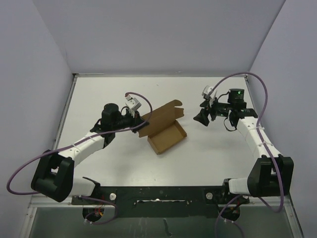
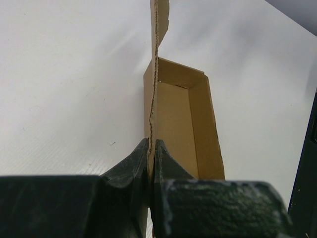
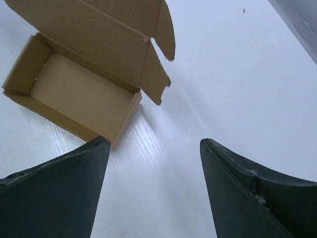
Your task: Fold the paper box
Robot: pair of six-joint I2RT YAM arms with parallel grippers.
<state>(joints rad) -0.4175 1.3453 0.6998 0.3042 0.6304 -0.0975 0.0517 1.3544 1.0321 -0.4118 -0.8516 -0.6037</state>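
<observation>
The left gripper (image 2: 151, 148) is clamped on the box (image 1: 167, 138). Its two fingers (image 2: 131, 166) press from either side on the near edge of the raised lid (image 2: 159, 20), which the left wrist view shows edge-on as a thin sheet running straight out from the fingertips. Just right of that sheet is the box's open tray, a shallow brown carton with all four walls standing and nothing visible inside. In the top view this gripper is at the box's left end, touching the lid. The lid rises at a slant from the tray's long far wall, with a rounded tab (image 3: 166, 29) at its free right end and a second tab below it.

The right gripper (image 3: 153, 143) is spread wide with nothing between its fingers (image 3: 64, 183), only bare table (image 1: 208, 158). It hovers well to the right of the box and points toward it without touching it. In its wrist view the tray's nearest corner is just beyond one fingertip.

The box sits flat on the table between the two grippers, closer to the left one.
</observation>
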